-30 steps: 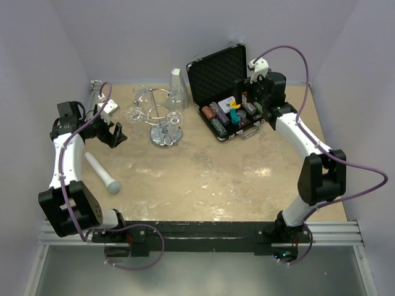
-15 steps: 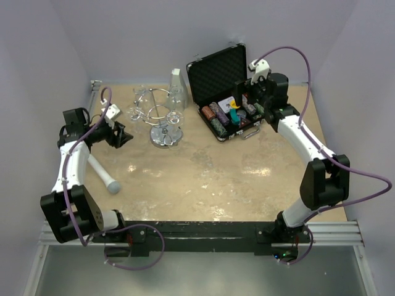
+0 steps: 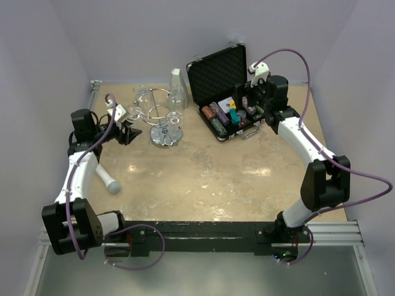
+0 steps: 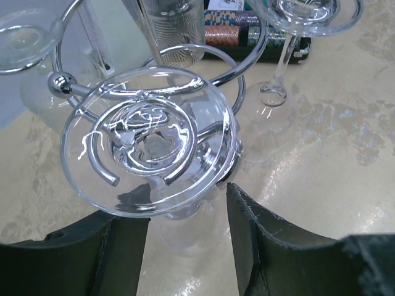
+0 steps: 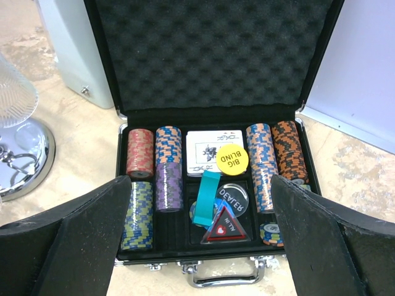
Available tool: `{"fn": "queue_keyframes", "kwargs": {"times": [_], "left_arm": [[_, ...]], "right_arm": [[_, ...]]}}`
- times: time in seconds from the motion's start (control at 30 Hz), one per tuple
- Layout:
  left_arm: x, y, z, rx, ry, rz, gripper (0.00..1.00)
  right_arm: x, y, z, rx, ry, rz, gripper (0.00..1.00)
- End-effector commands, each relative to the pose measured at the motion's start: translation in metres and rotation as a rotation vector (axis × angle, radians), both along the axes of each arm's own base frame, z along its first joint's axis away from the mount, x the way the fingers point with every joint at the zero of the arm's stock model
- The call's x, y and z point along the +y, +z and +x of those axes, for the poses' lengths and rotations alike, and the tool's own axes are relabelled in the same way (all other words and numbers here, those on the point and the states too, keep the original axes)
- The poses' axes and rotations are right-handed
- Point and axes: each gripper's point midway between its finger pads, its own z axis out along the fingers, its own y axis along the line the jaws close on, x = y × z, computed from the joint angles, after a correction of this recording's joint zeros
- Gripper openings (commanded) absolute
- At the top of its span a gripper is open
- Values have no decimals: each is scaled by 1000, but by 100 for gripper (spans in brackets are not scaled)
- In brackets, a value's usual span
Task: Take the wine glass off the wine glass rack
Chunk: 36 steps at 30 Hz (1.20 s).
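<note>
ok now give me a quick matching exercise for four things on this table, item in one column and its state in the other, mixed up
1 wine glass
2 wine glass rack
3 chip case
4 white microphone

a lid open, chips inside
b lying flat, apart from the rest
c hanging from a wire loop
d chrome, standing on a round base

Pairs: 1-c, 2-d, 3-a, 4-b

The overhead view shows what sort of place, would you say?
Probably a robot test booth: plain walls enclose the table, two arms are bolted at its edge, with mismatched props, a wine glass rack and poker chip case.
</note>
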Motion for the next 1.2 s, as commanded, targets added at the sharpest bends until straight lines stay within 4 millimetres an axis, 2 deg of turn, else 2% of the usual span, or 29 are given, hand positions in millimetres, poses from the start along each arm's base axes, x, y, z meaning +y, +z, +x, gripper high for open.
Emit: {"fn": "queue_keyframes", "kwargs": {"times": [0.0,0.2,0.5,0.7,1.0,1.17], "left_arm": [[-8,32,12,-188,29,-17,56],[-4,20,21,-196,77,-1,54],[-6,11,20,-214,75,-22,45],[-4,9,22,-221,85,-23,33],[-4,10,27,-239,97,-44,31],[-3,9,28,-250,96,-38,24]], "right_arm": [[1,22,-7,-52,23,3,98],[-3,28,-7,-59,13,-21,98],[-7,28,-9,-57,0,-46,98],[-7,26,-8,-50,-1,-46,98],[-6,23,-7,-48,1,-48,98],[-6,21,-9,-42,2,-46,98]]}}
